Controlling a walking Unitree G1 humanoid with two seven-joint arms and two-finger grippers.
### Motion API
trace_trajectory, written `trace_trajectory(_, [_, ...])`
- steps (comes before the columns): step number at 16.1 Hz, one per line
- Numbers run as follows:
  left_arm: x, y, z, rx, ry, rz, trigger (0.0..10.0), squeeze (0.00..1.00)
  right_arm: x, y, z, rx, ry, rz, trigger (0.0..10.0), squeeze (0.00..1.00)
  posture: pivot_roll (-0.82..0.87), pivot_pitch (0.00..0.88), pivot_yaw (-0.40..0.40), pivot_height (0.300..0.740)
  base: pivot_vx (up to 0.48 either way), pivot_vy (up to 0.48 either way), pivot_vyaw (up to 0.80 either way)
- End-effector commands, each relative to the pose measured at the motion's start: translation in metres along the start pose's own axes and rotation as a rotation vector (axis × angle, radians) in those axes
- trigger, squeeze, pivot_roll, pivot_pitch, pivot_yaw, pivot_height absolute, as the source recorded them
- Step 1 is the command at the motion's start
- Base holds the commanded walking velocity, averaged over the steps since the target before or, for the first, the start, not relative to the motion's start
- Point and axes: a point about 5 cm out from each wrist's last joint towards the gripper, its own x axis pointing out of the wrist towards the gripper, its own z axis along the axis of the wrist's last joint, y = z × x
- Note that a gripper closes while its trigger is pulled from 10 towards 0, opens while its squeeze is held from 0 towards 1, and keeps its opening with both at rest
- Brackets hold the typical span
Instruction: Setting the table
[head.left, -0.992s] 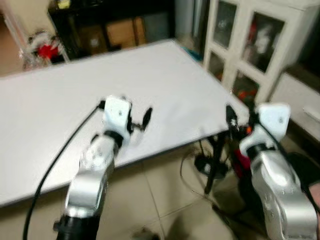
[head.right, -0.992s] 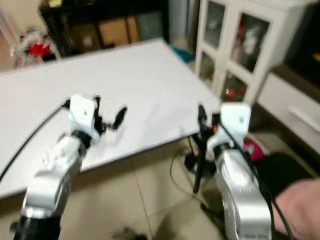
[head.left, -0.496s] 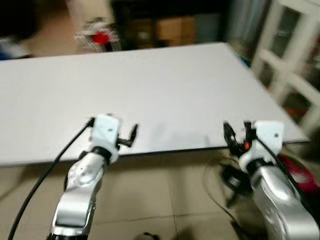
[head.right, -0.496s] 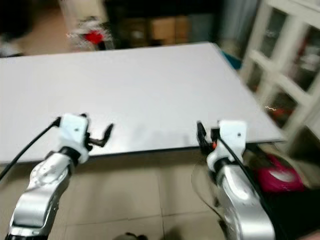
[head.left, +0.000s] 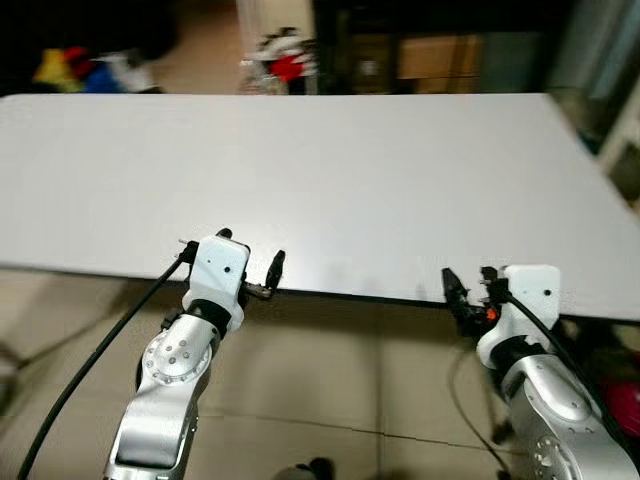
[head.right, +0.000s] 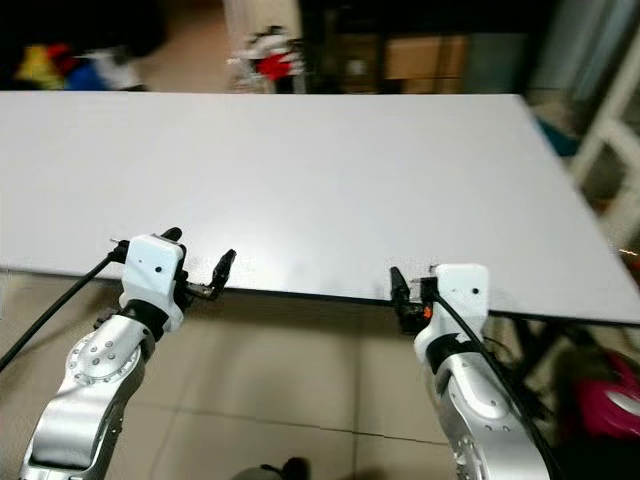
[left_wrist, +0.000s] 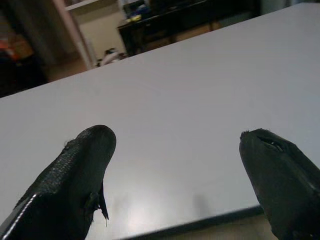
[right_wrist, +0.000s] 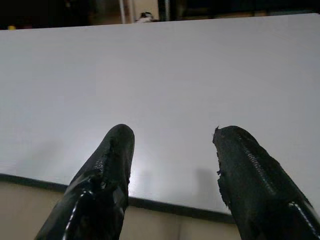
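A large white table (head.left: 350, 170) spreads across the view with nothing lying on it. My left gripper (head.left: 255, 260) hovers at the table's near edge, left of centre, open with nothing between its fingers. In the left wrist view its fingers (left_wrist: 85, 165) stand wide apart over the tabletop (left_wrist: 175, 90). My right gripper (head.left: 468, 285) is held at the near edge further right, just in front of it. It is open too, and in the right wrist view its fingers (right_wrist: 112, 160) frame the bare tabletop (right_wrist: 175, 65).
Beige floor tiles (head.left: 330, 380) lie under the near edge. Beyond the far edge stand a dark shelf with cardboard boxes (head.left: 440, 55), a red and white item (head.left: 280, 60) and colourful toys (head.left: 70, 65). A pink object (head.right: 605, 405) sits on the floor at the right, by a white cabinet (head.right: 620, 110).
The camera has swung left, so the table now lies square in front and the white cabinet has slid to the right edge. Both grippers keep their open pose at the near edge.
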Motion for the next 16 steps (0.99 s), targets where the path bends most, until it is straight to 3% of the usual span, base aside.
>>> trace_trajectory(1, [-0.0004, 0.0048, 0.0019, 0.020, -0.006, 0.026, 10.0, 0.00, 0.0010, 0.0029, 0.0061, -0.001, -0.026, 0.010, 10.0, 0.00, 0.05, 0.000, 0.079, 0.740, 0.000, 0.000, 0.80])
trace_trajectory(9, [-0.0024, -0.0032, -0.0031, 0.019, 0.019, 0.028, 10.0, 0.00, 0.0041, 0.0094, -0.0026, 0.007, 0.003, 0.019, 10.0, 0.00, 0.06, 0.000, 0.072, 0.740, 0.000, 0.000, 0.80])
trace_trajectory(16, [-0.0027, -0.0005, 0.0002, 0.021, 0.008, 0.039, 10.0, 0.00, 0.0064, 0.0092, -0.0031, 0.025, 0.003, 0.031, 10.0, 0.00, 0.07, 0.000, 0.062, 0.740, 0.000, 0.000, 0.80])
